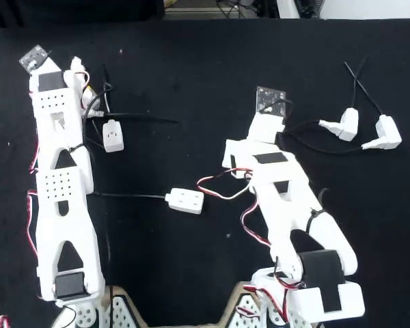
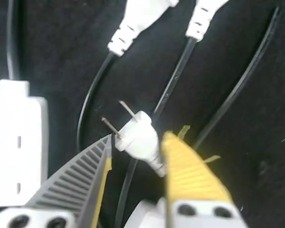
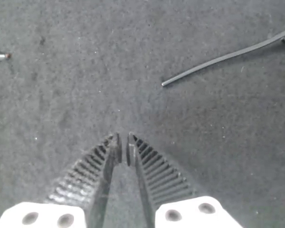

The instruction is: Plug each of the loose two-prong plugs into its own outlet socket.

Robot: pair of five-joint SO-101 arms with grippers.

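A two-prong plug [image 2: 138, 137] lies between the open jaws of the left gripper [image 2: 137, 138], with its prongs [image 2: 111, 126] bare and the outlet socket [image 2: 16, 142] just beside it. A skewed hold is the likely risk. The plug lies at an angle, so the prongs could be driven against the socket face rather than into the slots — or the socket shoved away, if it is not fixed down.

In the high view the left arm is stretched toward 11 o'clock. Farther out, the right gripper [image 3: 123, 145] is held low over the table [image 3: 204, 118], jaws together on nothing. A loose plug [image 1: 345, 124] and a second loose plug [image 1: 386, 133] lie at its 3 o'clock — well apart from the other socket [image 1: 185, 200].
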